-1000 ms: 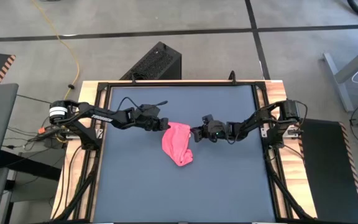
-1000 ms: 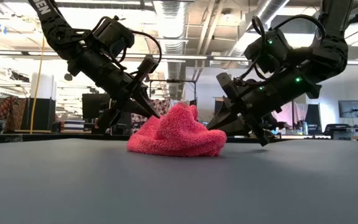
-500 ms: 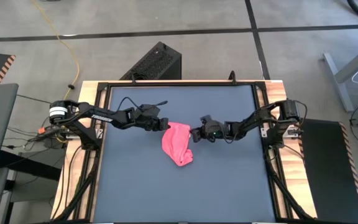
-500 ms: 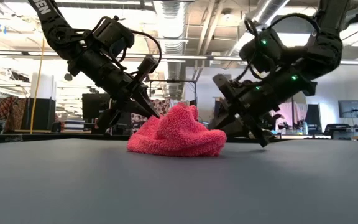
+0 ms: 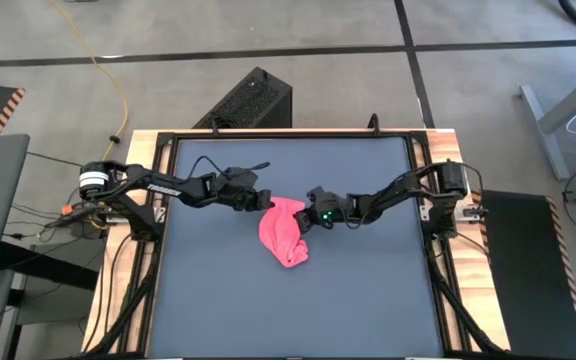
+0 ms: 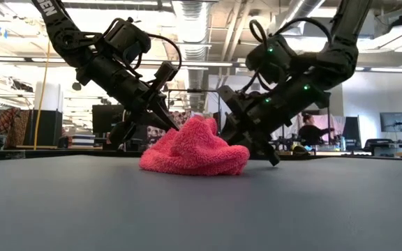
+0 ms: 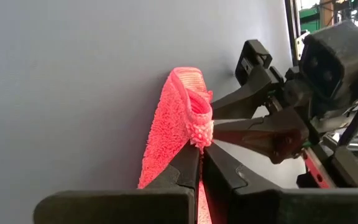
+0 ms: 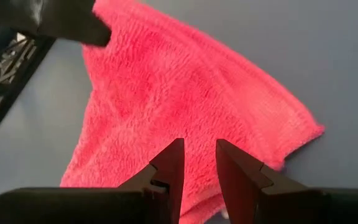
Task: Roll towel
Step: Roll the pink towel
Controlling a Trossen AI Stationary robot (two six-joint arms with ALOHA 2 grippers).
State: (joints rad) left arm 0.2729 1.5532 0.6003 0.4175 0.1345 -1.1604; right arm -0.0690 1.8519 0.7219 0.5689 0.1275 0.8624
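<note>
- The pink towel [image 5: 284, 231] lies bunched in a soft heap on the dark grey mat [image 5: 218, 300] that covers my counter, about midway between my two arms.
- My left fingers [image 7: 199, 163] are pinched shut on the towel's edge — the corner nearest my left arm is lifted off the mat and pulled to a peak.
- From the low camera that peak is the highest part of the heap, with my left gripper [image 6: 171, 120] slanting down onto it from the left arm's side.
- My right gripper [image 5: 308, 213] reaches in from the opposite side of the towel, tilted down toward the mat.
- My right fingers [image 8: 170, 163] stand partly apart with a narrow gap between them, poised right over the towel's fuzzy surface — I hold nothing in them.
- The rest of the towel trails away from the pinched corner and rests flat on the mat, its far end tapering to a rounded tip.
</note>
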